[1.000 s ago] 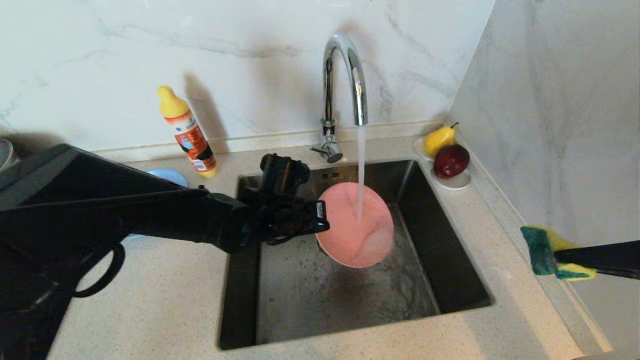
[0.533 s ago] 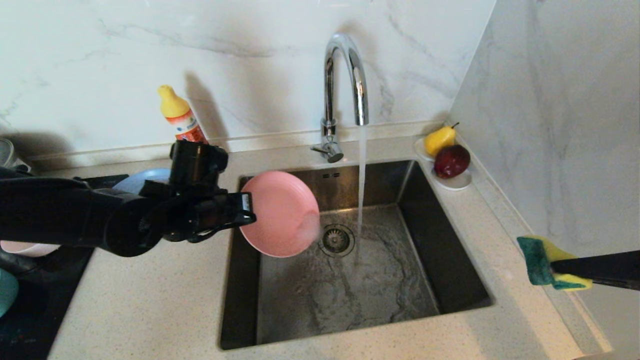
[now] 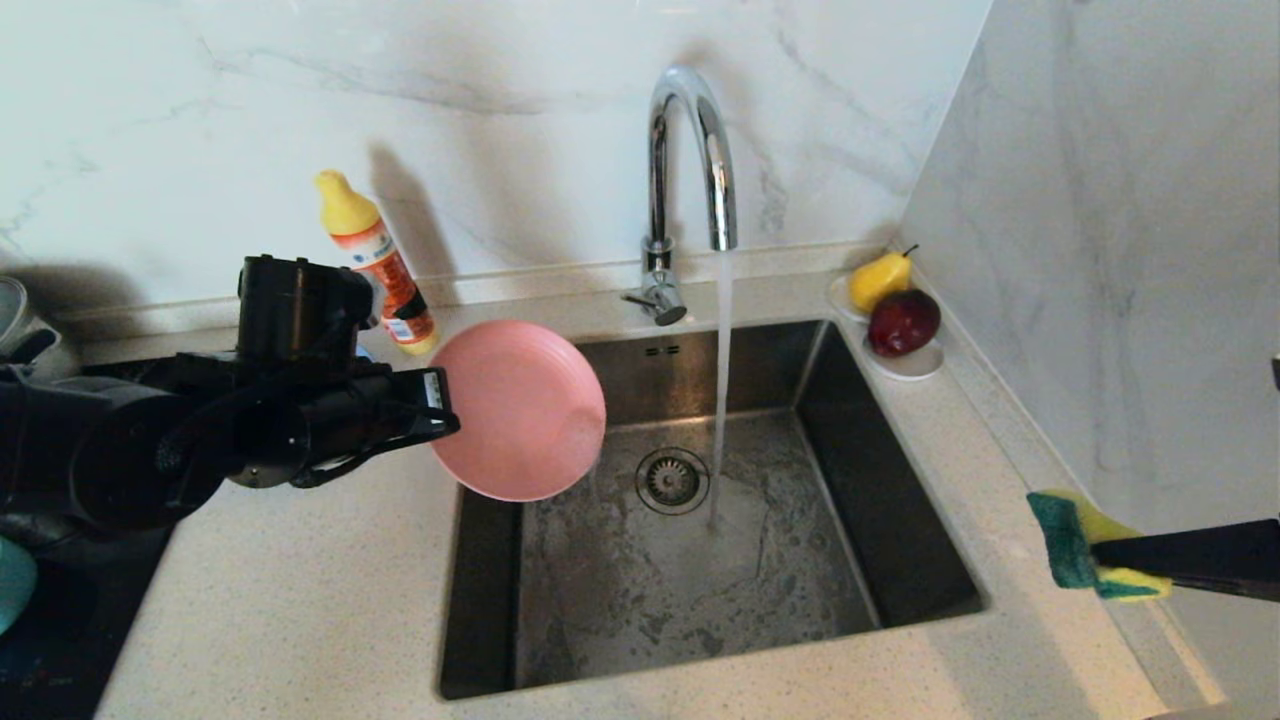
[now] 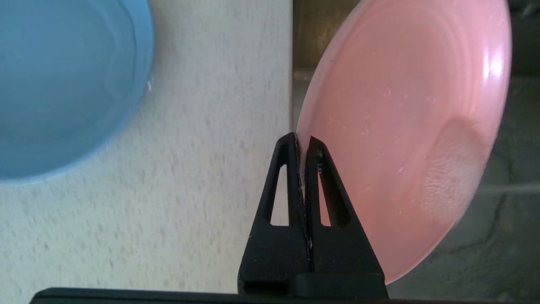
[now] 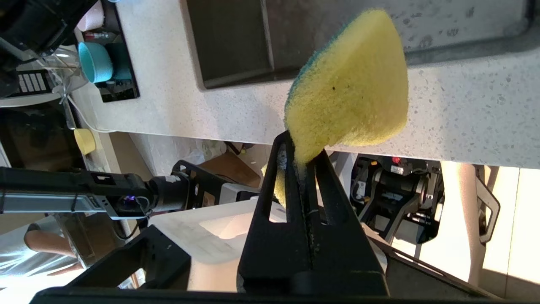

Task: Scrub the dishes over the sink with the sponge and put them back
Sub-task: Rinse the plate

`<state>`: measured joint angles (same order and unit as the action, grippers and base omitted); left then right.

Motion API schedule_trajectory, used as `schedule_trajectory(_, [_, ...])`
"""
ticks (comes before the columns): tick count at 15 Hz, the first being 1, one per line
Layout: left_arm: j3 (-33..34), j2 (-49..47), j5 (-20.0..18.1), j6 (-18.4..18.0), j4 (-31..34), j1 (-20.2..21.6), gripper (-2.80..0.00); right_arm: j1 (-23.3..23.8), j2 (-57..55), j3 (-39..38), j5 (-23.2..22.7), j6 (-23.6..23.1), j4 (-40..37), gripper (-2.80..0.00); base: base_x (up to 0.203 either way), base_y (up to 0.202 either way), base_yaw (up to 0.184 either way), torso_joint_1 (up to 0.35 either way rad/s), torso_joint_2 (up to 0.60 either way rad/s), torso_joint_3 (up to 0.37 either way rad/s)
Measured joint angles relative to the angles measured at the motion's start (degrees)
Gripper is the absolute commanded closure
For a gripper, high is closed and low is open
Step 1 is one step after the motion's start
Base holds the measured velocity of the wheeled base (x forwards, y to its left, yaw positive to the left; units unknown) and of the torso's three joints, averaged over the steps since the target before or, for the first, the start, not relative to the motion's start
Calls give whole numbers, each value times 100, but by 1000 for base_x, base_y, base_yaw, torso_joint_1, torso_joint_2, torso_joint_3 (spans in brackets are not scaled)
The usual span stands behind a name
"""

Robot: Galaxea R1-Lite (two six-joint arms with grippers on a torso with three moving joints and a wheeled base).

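Observation:
My left gripper [image 3: 440, 402] is shut on the rim of the salmon-pink plate [image 3: 520, 410], which stands on edge above the left rim of the sink [image 3: 900, 480]. In the left wrist view the fingertips [image 4: 291, 145] pinch the wet pink plate [image 4: 400, 126], and the grey-blue plate [image 4: 63, 84] lies on the counter beside it. My right gripper [image 3: 1100, 555] hovers over the counter right of the sink, shut on the yellow-and-green sponge [image 3: 1070, 540]. The sponge [image 5: 354, 88] sticks out bent from that gripper [image 5: 301, 154]. A teal bowl [image 3: 12, 595] shows at the far left.
Water runs from the chrome tap [image 3: 690, 150] into the sink beside the drain [image 3: 672, 480]. An orange bottle [image 3: 375, 265] stands behind my left arm. A white dish with fruit [image 3: 905, 365] sits at the back right corner. The marble wall [image 3: 1120, 250] closes the right side.
My left arm has carried the pink plate out of the water stream and leftward to the sink's left rim. The right gripper with the sponge has barely shifted.

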<state>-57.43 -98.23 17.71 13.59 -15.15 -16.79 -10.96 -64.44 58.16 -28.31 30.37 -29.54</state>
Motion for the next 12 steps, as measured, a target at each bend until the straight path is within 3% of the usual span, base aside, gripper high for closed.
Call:
schedule_trajectory(9, [76, 154, 6, -76, 5, 0, 0, -6, -13, -276, -7, 24, 357, 0, 0, 0, 0, 0, 0, 0])
schedule_trajectory(12, [30, 154, 54, -434, -7, 0, 0, -9, -5, -268, -5, 24, 357, 0, 0, 0, 0, 0, 0, 0])
